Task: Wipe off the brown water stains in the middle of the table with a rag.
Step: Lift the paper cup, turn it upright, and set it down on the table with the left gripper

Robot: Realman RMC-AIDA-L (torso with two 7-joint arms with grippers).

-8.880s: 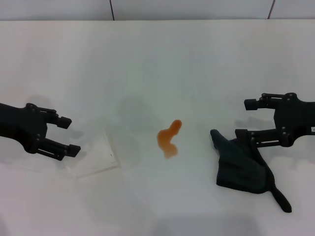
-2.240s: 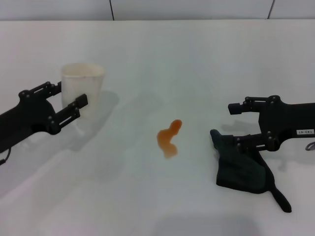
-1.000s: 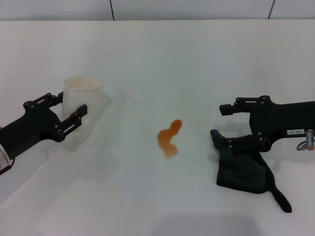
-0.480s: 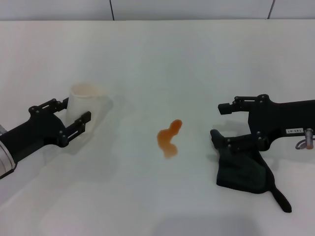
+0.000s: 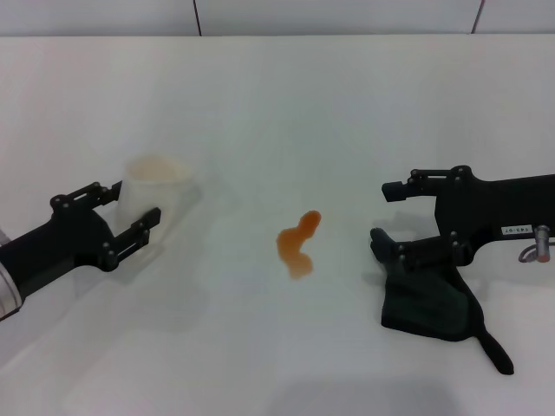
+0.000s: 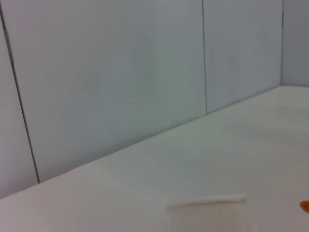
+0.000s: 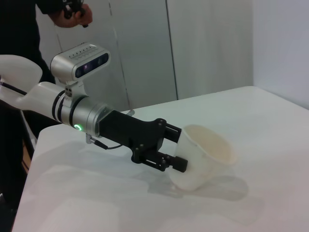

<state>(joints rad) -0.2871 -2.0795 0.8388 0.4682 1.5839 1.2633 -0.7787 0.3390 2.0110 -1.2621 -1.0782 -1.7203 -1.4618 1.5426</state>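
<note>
The brown water stains (image 5: 297, 243) lie as one wavy orange-brown blot in the middle of the white table (image 5: 286, 104). To its right, the dark rag (image 5: 429, 299) rests flat with its pointed tail toward the near edge. My right gripper (image 5: 388, 215) is open, its lower finger lying over the rag's upper corner and its upper finger held above the bare table. At the left, my left gripper (image 5: 139, 201) is shut on a pale plastic cup (image 5: 160, 180) that is tilted. The right wrist view shows that left gripper (image 7: 179, 147) clamping the cup (image 7: 207, 154).
Grey wall panels (image 5: 329, 16) run behind the table's far edge. In the left wrist view the cup's rim (image 6: 207, 203) and a sliver of the stain (image 6: 305, 206) appear. A person (image 7: 29, 29) stands beyond the left arm.
My left gripper carried the cup farther from the table's near edge. The right gripper edged slightly left over the rag's corner. Stain and rag stayed put.
</note>
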